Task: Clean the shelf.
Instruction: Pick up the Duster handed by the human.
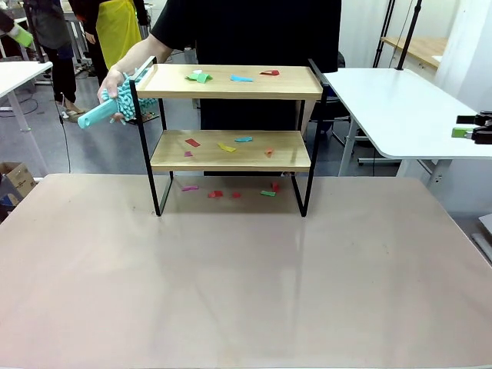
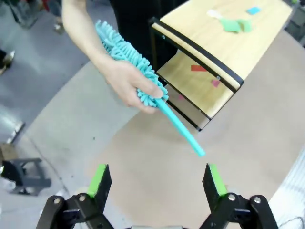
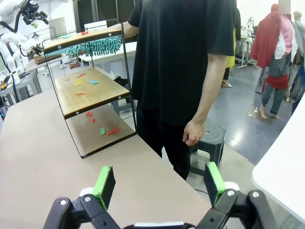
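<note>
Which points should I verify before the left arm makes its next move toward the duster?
1. Left fingers open: ok.
2. Duster handle points toward the left fingers: ok.
3. Handle free to grasp: ok, the person's hand holds the fluffy head.
4. Handle between the left fingers: not ok, its tip lies beyond them.
5. Right fingers open and apart from the shelf: ok.
6. Shelf clean: not ok, paper scraps lie on both boards.
</note>
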